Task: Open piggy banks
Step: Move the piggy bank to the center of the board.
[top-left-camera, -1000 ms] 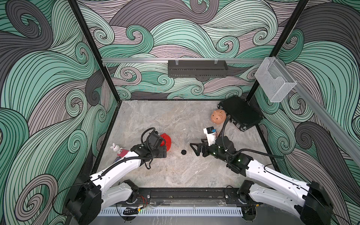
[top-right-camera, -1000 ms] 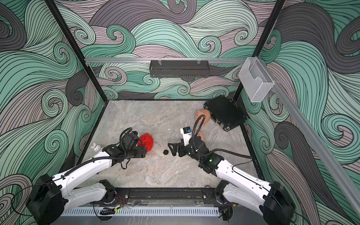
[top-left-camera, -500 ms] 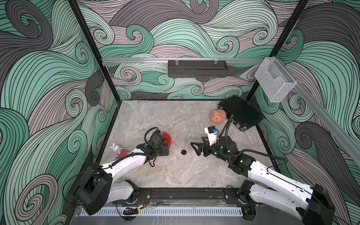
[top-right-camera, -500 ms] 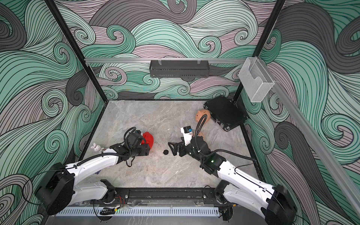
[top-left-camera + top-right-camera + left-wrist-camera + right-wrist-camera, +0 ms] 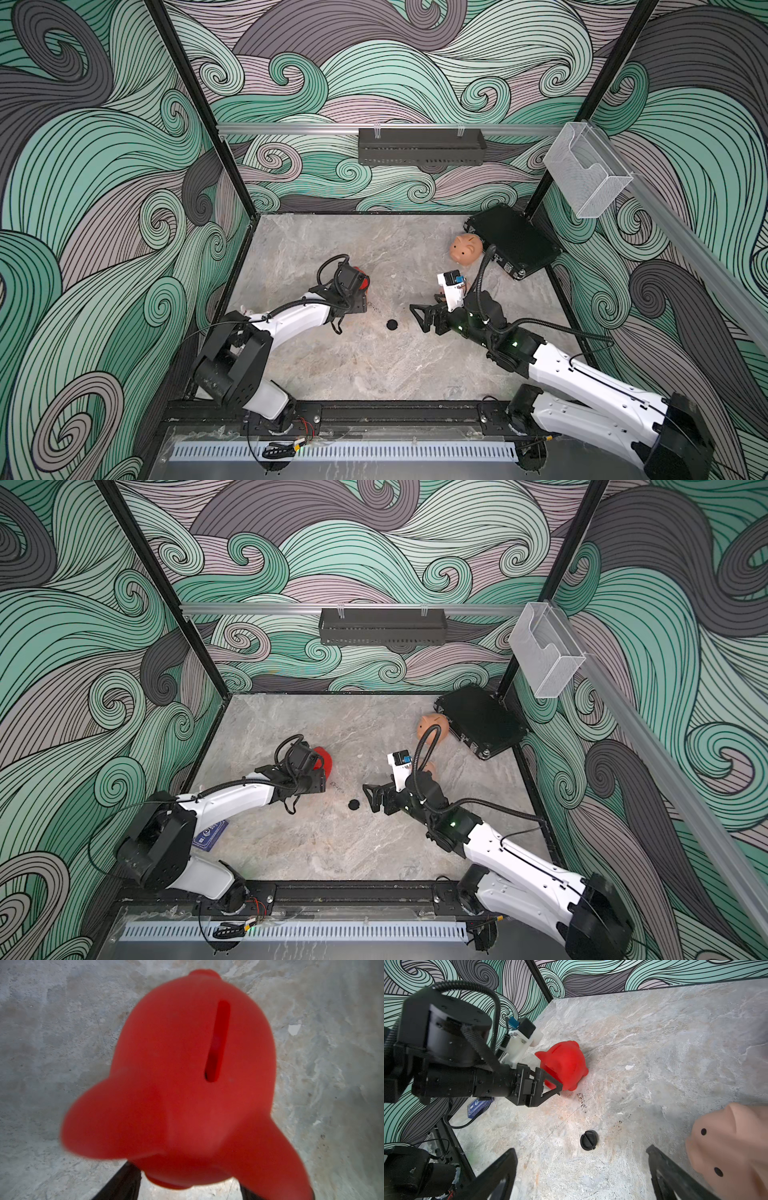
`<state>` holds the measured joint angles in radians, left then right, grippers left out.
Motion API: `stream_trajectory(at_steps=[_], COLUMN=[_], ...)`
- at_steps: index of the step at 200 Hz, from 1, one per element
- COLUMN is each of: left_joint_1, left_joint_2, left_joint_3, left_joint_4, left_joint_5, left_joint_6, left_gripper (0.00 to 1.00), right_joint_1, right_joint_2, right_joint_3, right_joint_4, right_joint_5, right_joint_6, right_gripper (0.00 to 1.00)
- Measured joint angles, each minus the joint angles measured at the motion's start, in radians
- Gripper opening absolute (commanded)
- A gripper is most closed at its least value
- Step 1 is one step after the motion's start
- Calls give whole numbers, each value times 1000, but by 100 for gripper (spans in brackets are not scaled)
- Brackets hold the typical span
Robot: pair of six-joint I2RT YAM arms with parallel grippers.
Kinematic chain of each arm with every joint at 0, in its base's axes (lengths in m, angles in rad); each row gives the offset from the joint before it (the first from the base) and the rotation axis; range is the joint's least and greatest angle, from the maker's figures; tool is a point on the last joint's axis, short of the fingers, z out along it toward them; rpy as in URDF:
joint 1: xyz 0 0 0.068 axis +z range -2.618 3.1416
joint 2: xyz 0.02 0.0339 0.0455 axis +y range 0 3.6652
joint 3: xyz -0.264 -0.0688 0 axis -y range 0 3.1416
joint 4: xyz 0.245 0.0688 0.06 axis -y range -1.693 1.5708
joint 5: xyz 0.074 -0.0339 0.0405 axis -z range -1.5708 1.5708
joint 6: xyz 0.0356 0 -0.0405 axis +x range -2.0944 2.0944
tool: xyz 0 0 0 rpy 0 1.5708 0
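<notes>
Left gripper point(image 5: 550, 1081) is right on the red pig point(image 5: 187, 1076), out at nine o'clock on the table point(image 5: 374, 365). The pig stands on its feet with the slot point(image 5: 217, 1041) up. The jaws straddle its snout end, one fingertip touching the red plastic. Whether they are truly clamped, I cannot tell.

Right gripper point(image 5: 417, 319) waits near centre, spread wide and empty, hovering over a loose black plug point(image 5: 589, 1140). My guess is that one bank is already open, but which one I can't say. The near pink pig point(image 5: 729, 1147) sits just beside that gripper at three o'clock. The far pink pig point(image 5: 466, 248) is up at one o'clock, just beside the black case point(image 5: 515, 243).

As I read it, the step here is to secure the red pig so its belly can be turned toward the partner arm. That body is round and looks slick, so it could squirt out of a lopsided pinch. The pads want to sit square on the snout sides, clear of the ears, with a firm squeeze. Lift only enough to free the feet, then roll the belly toward three o'clock. The right jaws will need to narrow a good deal before they meet the plug.

As for writing, there is none on any pig. A blue card point(image 5: 478, 1106) at the eight o'clock edge carries white print, too small to read.
</notes>
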<state>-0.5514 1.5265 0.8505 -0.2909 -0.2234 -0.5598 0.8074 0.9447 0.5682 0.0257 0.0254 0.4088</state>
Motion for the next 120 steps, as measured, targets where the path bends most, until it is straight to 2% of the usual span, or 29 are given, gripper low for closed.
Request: stream_trajectory(at_steps=[120], left_joint_1=[164], left_joint_2=[238], left_joint_3=[239], left_joint_4=[0], left_joint_5=[26], left_joint_6=[46], left_gripper=[73], right_joint_1=[-5], right_joint_2=[-21], right_joint_3=[0], right_joint_4=[-39], right_joint_5=[2], right_joint_6=[-14], right_gripper=[97])
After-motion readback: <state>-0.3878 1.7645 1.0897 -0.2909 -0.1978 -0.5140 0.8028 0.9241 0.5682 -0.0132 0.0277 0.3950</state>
